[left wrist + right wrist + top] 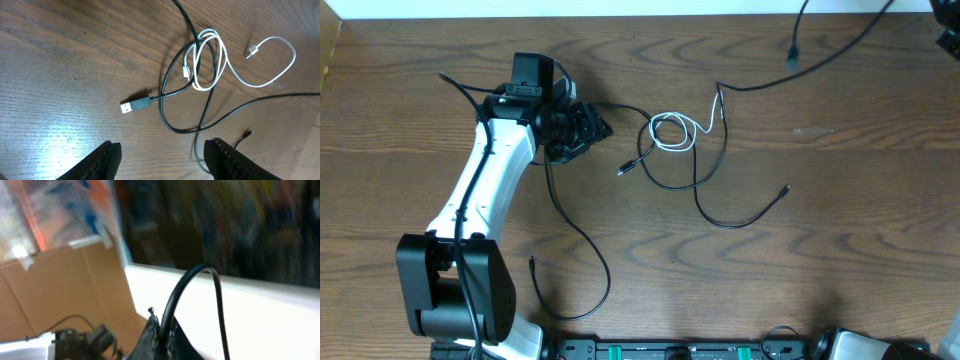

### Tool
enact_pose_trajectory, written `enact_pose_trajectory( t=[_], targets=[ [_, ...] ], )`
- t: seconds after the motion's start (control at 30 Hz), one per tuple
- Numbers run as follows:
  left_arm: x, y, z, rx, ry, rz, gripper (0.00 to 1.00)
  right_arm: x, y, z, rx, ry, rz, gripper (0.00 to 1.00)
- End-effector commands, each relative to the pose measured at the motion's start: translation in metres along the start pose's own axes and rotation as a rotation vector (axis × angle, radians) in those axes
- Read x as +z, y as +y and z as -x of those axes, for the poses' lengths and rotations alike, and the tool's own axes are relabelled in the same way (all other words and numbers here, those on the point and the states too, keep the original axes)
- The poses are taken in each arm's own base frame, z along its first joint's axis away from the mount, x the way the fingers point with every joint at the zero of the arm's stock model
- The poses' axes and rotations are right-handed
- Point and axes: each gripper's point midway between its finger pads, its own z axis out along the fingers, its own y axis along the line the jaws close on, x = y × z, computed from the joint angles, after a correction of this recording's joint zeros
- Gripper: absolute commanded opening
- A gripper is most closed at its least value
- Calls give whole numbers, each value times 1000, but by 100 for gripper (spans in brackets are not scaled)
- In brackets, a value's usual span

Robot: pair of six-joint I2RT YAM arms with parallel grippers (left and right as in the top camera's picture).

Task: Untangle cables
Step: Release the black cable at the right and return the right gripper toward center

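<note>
Centrally on the wooden table [840, 220], cables [672, 133] loosely tangled, black and white; just left, left gripper [590, 128] with jaws apart, empty; right gripper [161, 332] closed.

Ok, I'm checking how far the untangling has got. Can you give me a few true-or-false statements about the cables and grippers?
1. The white cable lies coiled, with a black cable crossing its loop. True.
2. The left gripper is clamped on the USB plug. False: it is open and empty, and the plug lies ahead of it.
3. The USB plug rests on the wooden table, outside the white coil. True.
4. The right gripper hovers over the tangle. False: it is shut, and its view shows cardboard and a wall.
</note>
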Motion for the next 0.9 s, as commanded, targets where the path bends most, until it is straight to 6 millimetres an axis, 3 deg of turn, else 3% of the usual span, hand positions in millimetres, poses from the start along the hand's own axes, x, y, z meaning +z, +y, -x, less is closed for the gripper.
enact_pose_trajectory(
  t=[0.0,0.07,0.1,0.23,0.37,0.4,0.5,0.67,0.87],
  targets=[
    [-1,2,1,23,-5,9,59,-13,-41,-29,128,65,-106,1],
    [-1,2,1,26,-5,9,59,-25,-67,-53,213,110,-199,1],
    [-1,2,1,26,-5,9,59,-41,-99,-81,313,153,-352,1],
    [-1,2,1,26,-5,9,59,-85,-158,-138,451,261,-701,1],
    [-1,2,1,26,-5,9,59,-136,-204,-184,526,360,-1045,1],
    [-1,2,1,26,-5,9,59,-162,-223,-203,533,413,-1202,1],
    [-1,2,1,26,-5,9,59,-195,-248,-236,519,529,-1370,1],
    [-1,2,1,26,-5,9,59,-226,-276,-281,550,646,-1505,1],
    [-1,2,1,26,-5,9,59,-241,-297,-336,608,777,-1520,1]
  ],
)
